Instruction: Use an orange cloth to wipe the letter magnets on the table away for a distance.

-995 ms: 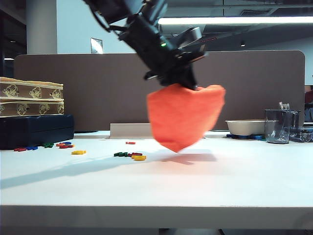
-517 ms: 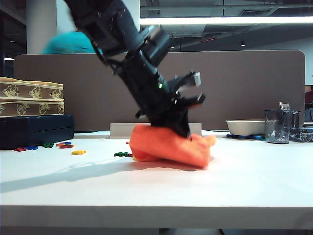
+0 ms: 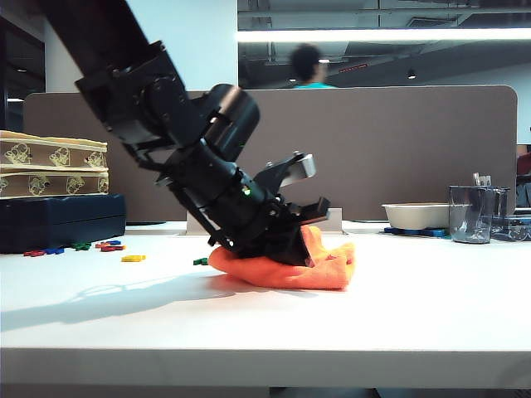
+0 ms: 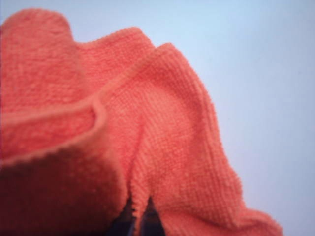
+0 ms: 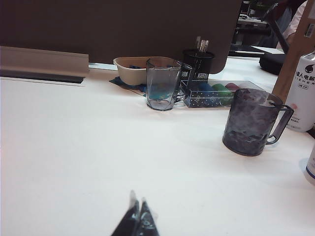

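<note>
Orange cloth (image 3: 290,267) is clamped in my left pincer (image 3: 300,247), whose jaws are fully closed on a fold, and it lies bunched flat on the surface (image 3: 265,323) near the middle. To wipe well, I judge I should press low so the cloth's trailing edge drags along the surface with no gap, then sweep steadily leftward in the exterior view, toward the letter magnets (image 3: 133,258). A green one (image 3: 200,261) sits just beside the cloth's edge; others lie further off by the dark box (image 3: 62,220). Lifting or tilting would let the flat letters slip under the cloth. My right pincer (image 5: 136,219) rests closed and empty over bare surface, well apart from the grey mug (image 5: 253,122) and the clear glass (image 5: 162,82) beyond it.
</note>
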Controlling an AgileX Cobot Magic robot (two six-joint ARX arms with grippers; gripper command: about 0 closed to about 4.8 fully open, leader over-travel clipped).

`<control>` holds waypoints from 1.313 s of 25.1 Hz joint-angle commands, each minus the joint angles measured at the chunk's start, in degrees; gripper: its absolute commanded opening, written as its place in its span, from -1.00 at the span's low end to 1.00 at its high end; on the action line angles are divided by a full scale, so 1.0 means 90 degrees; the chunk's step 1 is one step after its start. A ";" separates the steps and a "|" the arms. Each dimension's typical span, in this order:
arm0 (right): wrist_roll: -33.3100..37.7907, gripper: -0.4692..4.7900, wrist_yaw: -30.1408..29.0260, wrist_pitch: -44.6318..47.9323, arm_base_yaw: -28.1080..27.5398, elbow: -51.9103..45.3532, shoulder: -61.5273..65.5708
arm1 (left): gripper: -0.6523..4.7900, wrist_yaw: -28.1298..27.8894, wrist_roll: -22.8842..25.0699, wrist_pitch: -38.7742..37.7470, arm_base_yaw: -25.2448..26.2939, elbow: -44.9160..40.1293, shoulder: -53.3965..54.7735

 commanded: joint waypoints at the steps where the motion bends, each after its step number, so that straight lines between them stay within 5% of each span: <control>1: 0.0010 -0.82 -0.0022 0.0083 0.0002 -0.0036 -0.0012 | -0.78 -0.0238 -0.0369 -0.0767 0.0374 -0.0226 0.0119; 12: 0.0010 -0.82 -0.0022 0.0085 0.0002 -0.0036 -0.0012 | -0.78 -0.0231 -0.0287 -0.0702 0.1729 -0.0226 -0.0335; 17: 0.0007 -0.82 -0.0019 0.0083 0.0002 -0.0036 -0.0012 | -0.78 -0.0238 0.0350 -0.0729 0.2514 -0.0226 -0.0670; 25: 0.0010 -0.82 -0.0022 0.0083 0.0002 -0.0036 -0.0012 | -0.78 -0.0216 0.0539 -0.0748 0.3667 -0.0223 -0.1022; 33: 0.0007 -0.82 -0.0019 0.0075 0.0002 -0.0036 -0.0012 | -0.78 0.0690 0.0658 -0.0440 0.3745 -0.0158 -0.1564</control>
